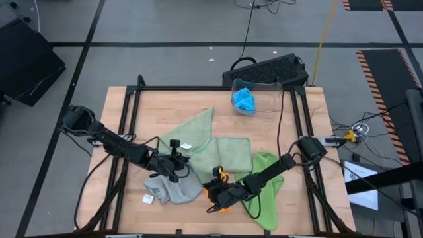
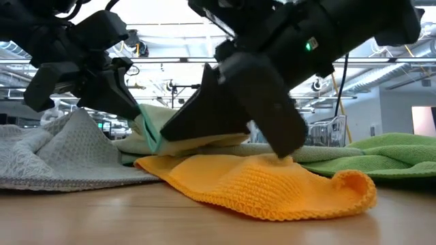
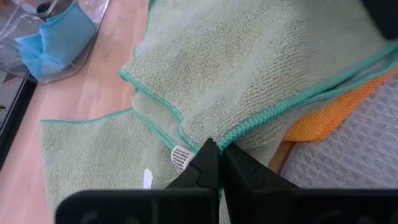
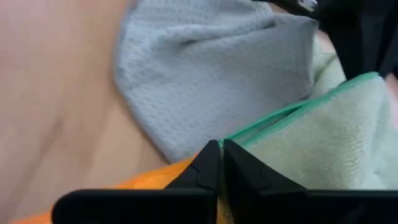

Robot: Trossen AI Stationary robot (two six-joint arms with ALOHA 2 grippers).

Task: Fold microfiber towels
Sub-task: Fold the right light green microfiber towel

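A sage green towel [image 1: 215,151] with a teal hem lies spread at the table's middle. Its near part overlaps a grey towel [image 1: 173,188] and an orange towel [image 2: 272,187]. My left gripper [image 1: 173,158] is shut on the sage towel's left edge. My right gripper [image 1: 213,189] is shut at its near edge, right above the orange towel. A lime green towel [image 1: 266,188] lies flat under my right arm. A blue towel [image 1: 244,100] sits crumpled in a clear tub [image 1: 268,89] at the far edge. My left gripper pinches the sage towel's teal-hemmed edge [image 3: 239,134] between its two fingers, close to a white tag [image 3: 180,157]. The fingers slant down from the table's left. That edge is raised off the table [image 2: 146,126]; the rest lies flat. My right gripper pinches the sage towel's hemmed edge [image 4: 249,132] at its fingertips. It slants down from the table's right, its fingertip [image 2: 283,151] low on the orange towel. Whether orange cloth is caught too, I cannot tell.
A black case [image 1: 268,69] lies behind the tub, off the table's far edge. A small white tag [image 1: 149,198] shows at the grey towel's near left corner. Bare wood shows along the table's far left part and its near left corner.
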